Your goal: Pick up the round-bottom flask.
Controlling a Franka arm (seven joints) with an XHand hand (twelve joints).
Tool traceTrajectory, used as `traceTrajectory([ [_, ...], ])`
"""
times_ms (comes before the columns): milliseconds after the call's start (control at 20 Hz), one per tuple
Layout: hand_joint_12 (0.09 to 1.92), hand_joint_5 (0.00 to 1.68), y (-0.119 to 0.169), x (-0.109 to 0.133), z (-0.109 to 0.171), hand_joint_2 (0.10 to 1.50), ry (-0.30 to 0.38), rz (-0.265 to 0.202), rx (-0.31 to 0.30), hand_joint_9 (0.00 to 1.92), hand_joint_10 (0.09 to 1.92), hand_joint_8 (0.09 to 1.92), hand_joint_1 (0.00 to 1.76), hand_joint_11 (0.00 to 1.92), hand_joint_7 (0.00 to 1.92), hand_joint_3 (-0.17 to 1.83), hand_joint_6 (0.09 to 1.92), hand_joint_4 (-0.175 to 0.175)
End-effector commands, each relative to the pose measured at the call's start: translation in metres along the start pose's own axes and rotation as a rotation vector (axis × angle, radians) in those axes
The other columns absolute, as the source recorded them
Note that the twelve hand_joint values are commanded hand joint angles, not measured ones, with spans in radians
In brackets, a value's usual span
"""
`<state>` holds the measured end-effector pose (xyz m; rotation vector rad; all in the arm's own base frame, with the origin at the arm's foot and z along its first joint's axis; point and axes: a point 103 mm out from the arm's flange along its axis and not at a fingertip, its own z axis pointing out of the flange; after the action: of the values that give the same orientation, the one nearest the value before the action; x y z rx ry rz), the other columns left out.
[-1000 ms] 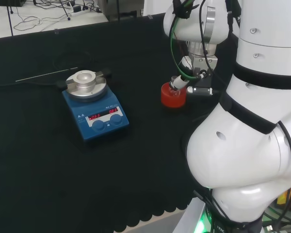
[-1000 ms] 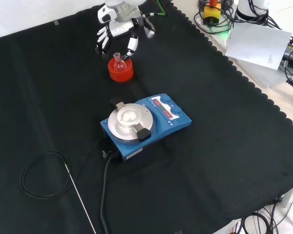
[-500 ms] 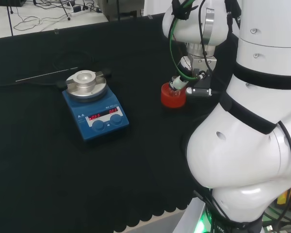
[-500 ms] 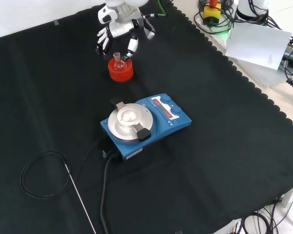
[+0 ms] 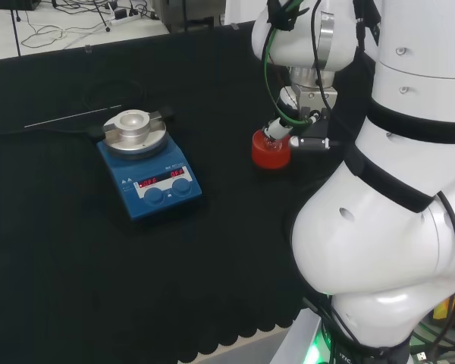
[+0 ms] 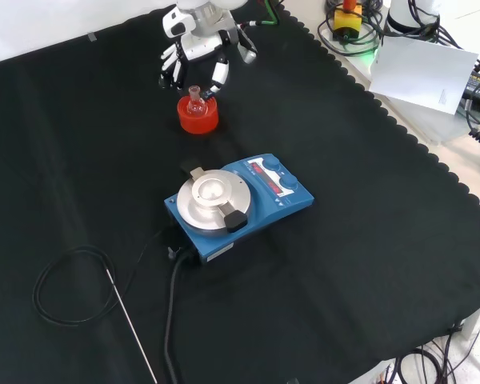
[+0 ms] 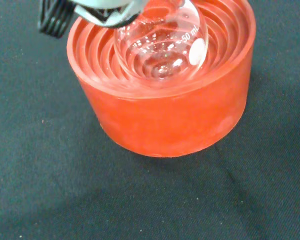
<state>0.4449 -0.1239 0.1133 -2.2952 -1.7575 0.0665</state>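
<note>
A small clear round-bottom flask [image 6: 195, 98] sits in a red ribbed stand [image 6: 198, 117] at the far side of the cloth in the front view. In the wrist view its bulb [image 7: 162, 42] rests in the stand's [image 7: 165, 120] ribbed hollow. The black and white hand [image 6: 194, 58] hangs over the flask, its fingers [image 6: 170, 72] pointing down on either side of the neck, partly curled. One fingertip [image 7: 105, 12] is close against the top of the flask. In the head view the hand [image 5: 291, 115] is just above the red stand [image 5: 270, 152].
A blue hotplate stirrer [image 6: 240, 196] with a round metal top stands in the middle of the cloth, nearer the front camera than the stand. A thin metal rod [image 6: 132, 324] and a looped black cable [image 6: 64, 284] lie to its left and nearer that camera. The arm's white links [image 5: 387, 189] stand at the head view's right.
The hand has shifted slightly over the flask, closing in on its neck. The flask rests in the red stand as before.
</note>
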Motion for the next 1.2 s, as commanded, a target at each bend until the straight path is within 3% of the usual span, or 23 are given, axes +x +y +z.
traceTrajectory([
  [50, 1.38, 1.01, -0.001, 0.001, -0.001, 0.68, -0.001, -0.005, 0.0, 0.61, 0.65, 0.69, 0.92, 0.28, 0.39, 0.64, 0.72, -0.11],
  [100, 1.38, 1.02, -0.001, 0.002, -0.001, 0.68, -0.003, -0.006, 0.0, 0.61, 0.65, 0.69, 0.93, 0.28, 0.4, 0.65, 0.73, -0.117],
  [200, 1.38, 1.06, -0.001, 0.003, -0.002, 0.81, -0.014, -0.007, -0.009, 0.62, 0.64, 0.69, 1.01, 0.29, 0.4, 0.47, 0.83, 0.072],
  [250, 1.38, 1.09, -0.001, 0.004, -0.003, 0.84, -0.023, -0.007, -0.019, 0.63, 0.64, 0.69, 1.04, 0.3, 0.42, 0.41, 0.83, 0.117],
  [300, 1.37, 1.12, -0.001, 0.005, -0.004, 0.83, -0.034, -0.007, -0.026, 0.65, 0.63, 0.69, 1.06, 0.31, 0.44, 0.42, 0.83, 0.126],
  [450, 1.34, 1.15, -0.002, 0.006, -0.011, 0.71, -0.034, -0.005, -0.033, 0.71, 0.58, 0.67, 1.11, 0.37, 0.51, 0.66, 0.9, 0.063],
  [550, 1.34, 1.15, -0.003, 0.008, -0.021, 0.68, -0.028, -0.007, -0.037, 0.74, 0.57, 0.66, 1.12, 0.39, 0.53, 0.74, 0.94, 0.046],
  [800, 1.34, 1.14, -0.008, 0.016, -0.045, 0.66, -0.012, -0.009, -0.02, 0.75, 0.57, 0.66, 1.12, 0.39, 0.54, 0.78, 0.96, 0.039],
  [1200, 1.33, 1.14, -0.028, 0.045, -0.091, 0.65, -0.05, -0.043, -0.044, 0.76, 0.57, 0.67, 1.12, 0.4, 0.55, 0.79, 0.97, 0.039],
])
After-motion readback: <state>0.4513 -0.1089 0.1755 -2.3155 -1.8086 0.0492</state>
